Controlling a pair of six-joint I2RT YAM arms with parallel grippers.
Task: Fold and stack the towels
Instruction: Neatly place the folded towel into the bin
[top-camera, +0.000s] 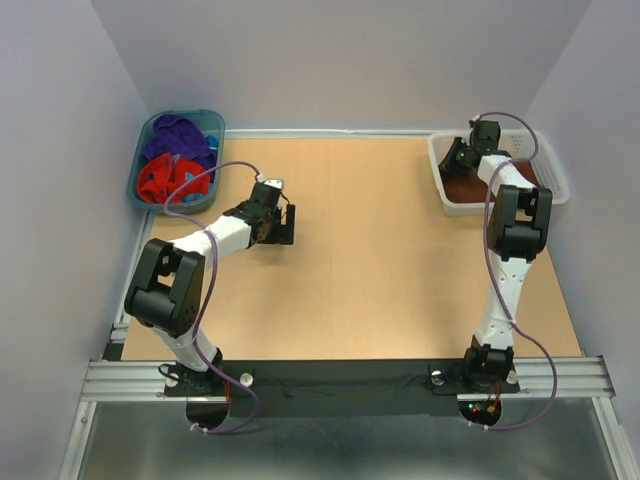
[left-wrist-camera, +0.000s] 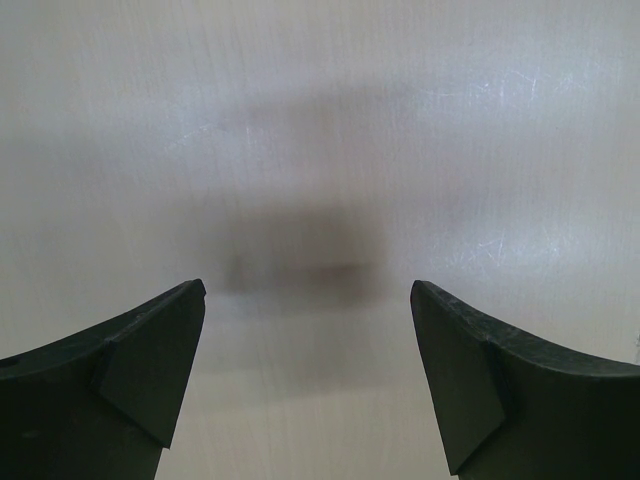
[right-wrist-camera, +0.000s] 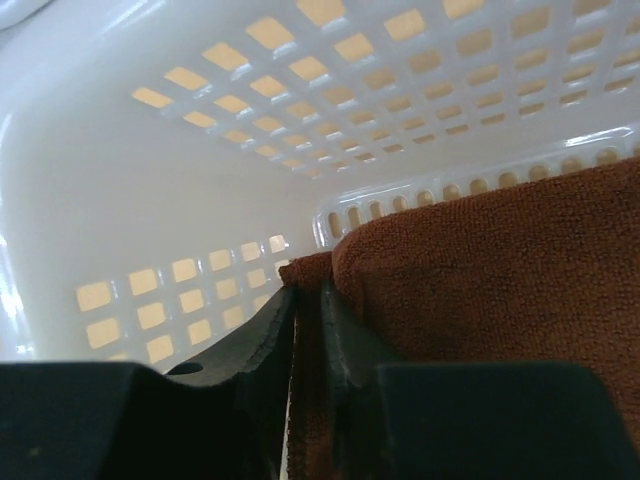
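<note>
A plain brown towel (right-wrist-camera: 500, 270) lies inside the white mesh basket (top-camera: 452, 205) at the far right of the table; it shows there as a dark patch (top-camera: 470, 188). My right gripper (right-wrist-camera: 308, 292) reaches into the basket (right-wrist-camera: 200, 180) and is shut on a thin edge of this towel. From above, the right gripper (top-camera: 462, 160) sits at the basket's left end. Purple towels (top-camera: 172, 135) and red towels (top-camera: 165, 178) are heaped in the teal tub (top-camera: 215, 118) at the far left. My left gripper (left-wrist-camera: 308, 290) (top-camera: 288, 224) hangs open and holds nothing, just above bare tabletop (left-wrist-camera: 320, 150), right of the tub.
The wooden tabletop (top-camera: 380, 260) stretches between the two arms. Grey walls close in the back and both sides. A metal rail (top-camera: 340, 375) with both arm bases runs along the near edge.
</note>
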